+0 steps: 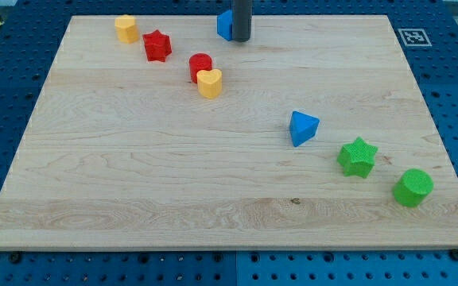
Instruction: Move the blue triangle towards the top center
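The blue triangle (303,128) lies on the wooden board (133,183), right of the middle. My rod comes down from the view's top edge and my tip (241,40) rests at the top centre of the board. It stands right beside a second blue block (224,25), which the rod partly hides, so its shape is unclear. My tip is far up and to the left of the blue triangle, well apart from it.
A yellow block (126,28) and a red star (157,45) sit at the top left. A red cylinder (200,66) touches a yellow heart (209,83). A green star (358,156) and a green cylinder (413,187) sit at the lower right.
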